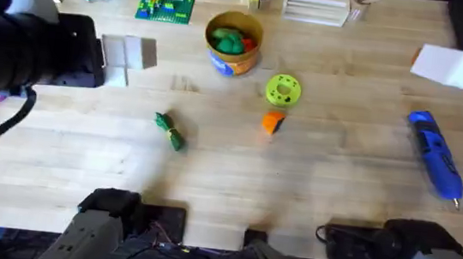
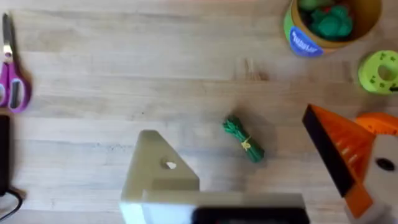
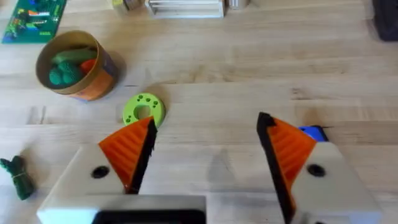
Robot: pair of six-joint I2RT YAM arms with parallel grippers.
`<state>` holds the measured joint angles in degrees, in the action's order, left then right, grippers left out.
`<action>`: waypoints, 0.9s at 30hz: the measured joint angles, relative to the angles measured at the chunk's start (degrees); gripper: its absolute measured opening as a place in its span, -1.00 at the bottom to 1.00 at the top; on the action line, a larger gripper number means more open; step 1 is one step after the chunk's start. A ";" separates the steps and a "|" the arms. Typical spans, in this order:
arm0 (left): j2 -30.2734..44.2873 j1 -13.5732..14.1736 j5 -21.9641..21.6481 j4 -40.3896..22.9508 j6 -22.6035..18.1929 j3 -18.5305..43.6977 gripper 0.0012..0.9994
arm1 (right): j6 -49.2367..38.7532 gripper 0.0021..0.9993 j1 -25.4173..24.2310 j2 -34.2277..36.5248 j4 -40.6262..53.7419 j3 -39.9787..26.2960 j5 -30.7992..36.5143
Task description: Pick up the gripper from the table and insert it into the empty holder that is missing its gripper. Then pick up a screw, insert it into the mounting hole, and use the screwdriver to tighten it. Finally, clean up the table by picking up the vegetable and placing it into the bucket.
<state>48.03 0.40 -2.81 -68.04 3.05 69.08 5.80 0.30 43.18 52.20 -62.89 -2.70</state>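
One small orange object (image 1: 273,123) beside lime disc (image 1: 283,89), green vegetable (image 1: 168,130) apart.

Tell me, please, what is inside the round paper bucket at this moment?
The bucket holds green toy vegetables, plus something red or orange at one side. Whatever lies beneath them, and the bucket's bottom, is covered. The dark green vegetable lies outside, on the table.

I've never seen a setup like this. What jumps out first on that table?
Probably the bright blue screwdriver lying at the table's right side, and the tan bucket of toy vegetables near the far middle. A lime-green disc sits beside the bucket with a small orange object just in front, and a green vegetable lies alone left of centre.
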 joint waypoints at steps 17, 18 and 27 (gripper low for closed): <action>7.00 0.00 3.18 4.86 31.05 -20.27 0.99 | 0.00 0.98 0.00 1.18 0.99 -0.05 0.00; 7.00 0.00 3.99 6.08 31.89 -21.89 0.90 | 0.00 0.98 0.00 1.18 0.99 -0.05 0.00; 6.98 0.00 6.92 10.66 32.41 -24.61 -0.97 | 0.00 0.98 0.00 1.18 0.99 -0.05 0.00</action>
<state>55.00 0.40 4.11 -57.38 35.46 44.47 5.80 0.30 44.36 53.19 -62.94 -2.70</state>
